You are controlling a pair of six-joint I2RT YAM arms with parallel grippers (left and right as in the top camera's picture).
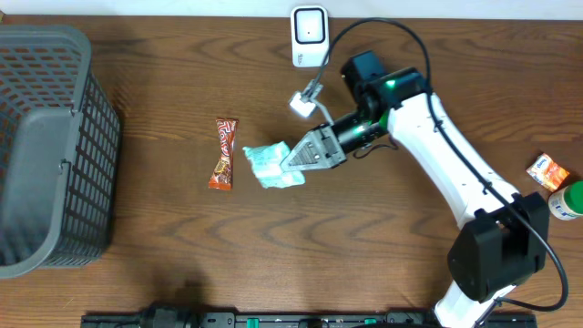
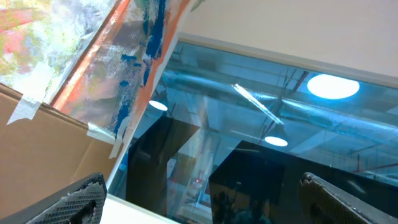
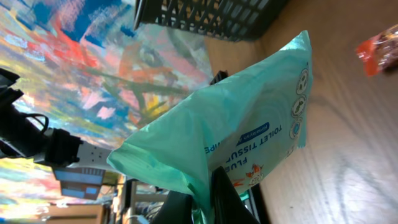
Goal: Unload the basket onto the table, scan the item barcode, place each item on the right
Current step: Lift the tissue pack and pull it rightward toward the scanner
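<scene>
The item is a mint-green pack of flushable toilet tissue wipes (image 1: 270, 165), held well above the wooden table near its middle. My right gripper (image 1: 293, 159) is shut on the pack's right end. In the right wrist view the pack (image 3: 242, 112) fills the centre, its edge pinched between the dark fingers of my right gripper (image 3: 210, 196). No barcode shows on the pack's visible sides. A white scanner (image 1: 309, 35) stands at the table's far edge, behind the gripper. My left gripper (image 2: 205, 208) points up at the ceiling and is open, with nothing between its fingers (image 2: 71, 199).
An orange-brown snack wrapper (image 1: 223, 153) lies just left of the pack. A dark grey mesh basket (image 1: 55, 146) fills the left side. At the right edge are an orange box (image 1: 548, 171) and a green-capped bottle (image 1: 567, 201). A black cable (image 1: 364, 32) loops over the right arm.
</scene>
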